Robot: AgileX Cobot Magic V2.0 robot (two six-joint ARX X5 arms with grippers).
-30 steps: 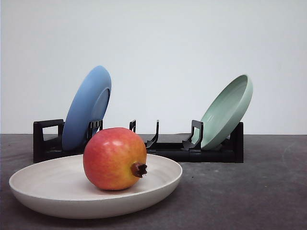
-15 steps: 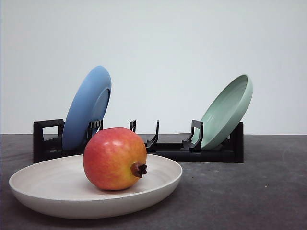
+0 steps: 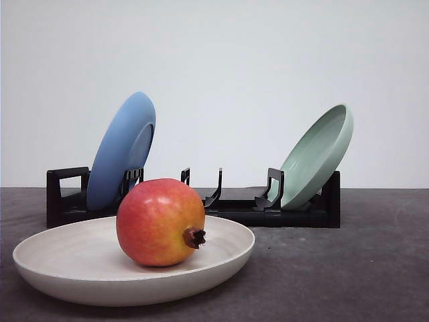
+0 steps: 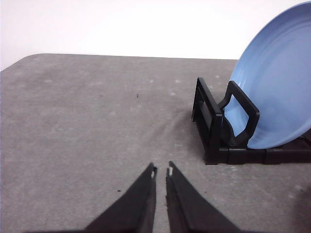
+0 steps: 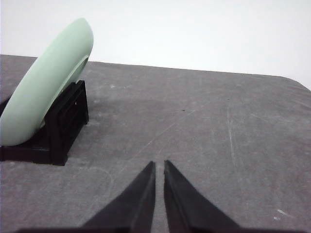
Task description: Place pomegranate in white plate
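- Plainly, no brand, label or writing can be read on any of the things.
- Nothing differs from the front view a second ago: fruit, plates and rack all sit where they did.
- Counted: three plates, one fruit, one rack, two grippers.
- Going from the left in the front view, the white plate [image 3: 60, 258] lies flat on the dark grey table [image 3: 348, 268], nearest the camera.
- The pomegranate [image 3: 159, 221] rests inside the white plate, a little right of the plate's middle, lying on its side with the small brown crown stub pointing to the right and toward the camera.
- Behind them stands the black rack [image 3: 228, 208], set across the table.
- A blue plate [image 3: 120, 151] stands on edge in the left end of the rack, tilted to the right.
- A pale green plate [image 3: 318, 154] stands on edge in the right end, also tilted to the right.
- The slots between the two hold no plate.
- The left gripper [image 4: 161, 171] hangs over bare table just beside the rack's blue-plate end [image 4: 214, 121], apart from it. Its jaws are nearly closed, a thin gap between the tips, and nothing is held.
- The right gripper [image 5: 159, 164] hangs over bare table near the rack's green-plate end [image 5: 63, 121], apart from it. Its jaws are likewise almost together, with only a thin gap, and nothing is held.
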